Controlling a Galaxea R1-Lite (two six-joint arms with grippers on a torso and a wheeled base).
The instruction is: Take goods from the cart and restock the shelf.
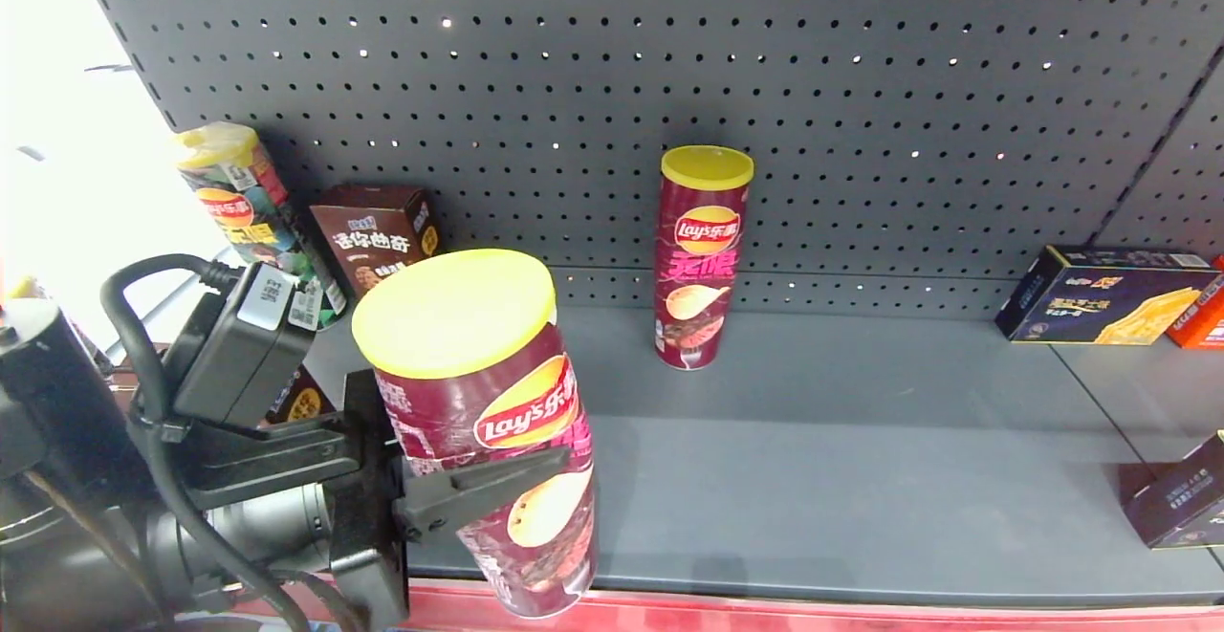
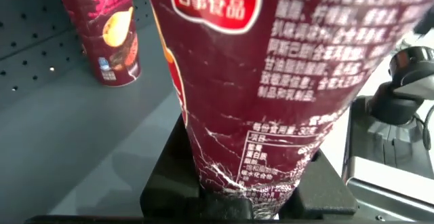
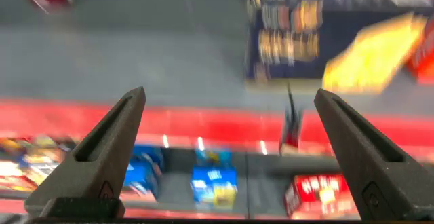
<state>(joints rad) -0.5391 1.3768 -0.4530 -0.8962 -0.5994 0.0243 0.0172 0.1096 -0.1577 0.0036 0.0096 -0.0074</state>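
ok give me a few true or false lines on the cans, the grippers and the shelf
1. The left gripper is shut on a can. True.
2. The second maroon can lies on its side on the shelf. False: it stands upright.
3. The right gripper is open and holds nothing. True.
4. The gripped can's lid is red. False: it is yellow.
5. A blue box lies on the shelf to the right of the second maroon can. True.
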